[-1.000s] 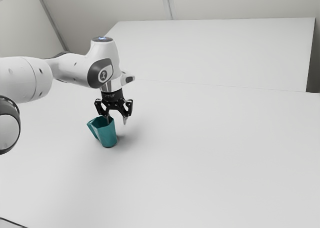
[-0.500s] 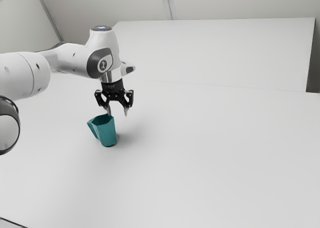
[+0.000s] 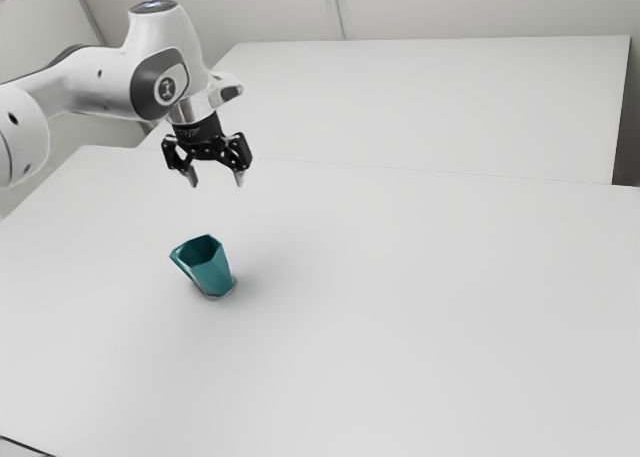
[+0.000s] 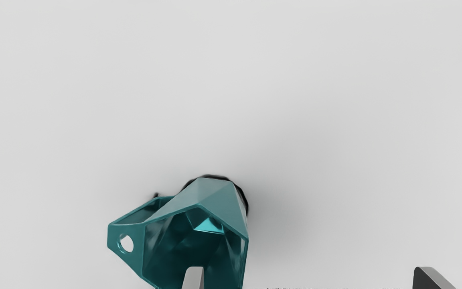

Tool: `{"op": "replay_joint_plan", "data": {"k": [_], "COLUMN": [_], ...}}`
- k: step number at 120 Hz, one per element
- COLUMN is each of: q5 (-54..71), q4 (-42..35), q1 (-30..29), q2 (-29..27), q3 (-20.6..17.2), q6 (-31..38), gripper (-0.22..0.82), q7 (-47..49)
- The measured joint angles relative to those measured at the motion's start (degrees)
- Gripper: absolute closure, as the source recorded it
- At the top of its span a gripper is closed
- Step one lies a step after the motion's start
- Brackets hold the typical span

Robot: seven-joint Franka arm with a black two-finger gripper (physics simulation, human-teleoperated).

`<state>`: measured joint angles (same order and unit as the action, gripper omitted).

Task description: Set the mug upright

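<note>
Clock positions are read on the exterior view, with 12 o'clock at its top.

Status of the mug: the mug (image 3: 208, 269) is on the tabletop (image 3: 400, 317), at 6 o'clock from the gripper (image 3: 216, 183). It leans. Its mouth (image 3: 201, 250) lies toward 11 o'clock from its base (image 3: 219, 294), and its handle (image 3: 178, 257) projects toward 10 o'clock.

Status of the fingers: the fingers (image 3: 239, 178) are spread, hold nothing, and are well apart from the mug. In the wrist view, one fingertip overlaps the mug's mouth by line of sight only; the exterior view confirms the clearance.

Change: one second ago, one finger reached into the mouth. The arm has since risen and moved off toward 11 o'clock. Over the last half second the mouth has dipped and opened further to the exterior camera, while the base has kept nearly the same place.

Effect on the task: the mug stood closer to upright before this change. Do not rate it as upright in its present attitude. Whether it is rocking back onto its base or tipping over cannot be determined.

Caution: with no support from the fingers, the mug could fall toward its open side. Verify that it rests flat on its base before the task is accepted as complete.
</note>
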<state>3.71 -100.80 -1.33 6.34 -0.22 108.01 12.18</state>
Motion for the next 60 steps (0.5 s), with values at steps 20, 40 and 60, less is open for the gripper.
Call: {"op": "replay_joint_plan", "data": {"k": [20,40,60], "q5": [-2.4,-3.3,-3.49], "q4": [0.24,5.71,8.89], "q1": [-0.28,-1.95,-1.33], "q2": [-3.29,-3.6,-4.46], "q3": [3.4,4.17,4.21], "q6": [-1.15,-5.34,-9.27], "gripper": [0.02,0.01,0.0], "q7": [-6.63,-13.17,-18.6]}}
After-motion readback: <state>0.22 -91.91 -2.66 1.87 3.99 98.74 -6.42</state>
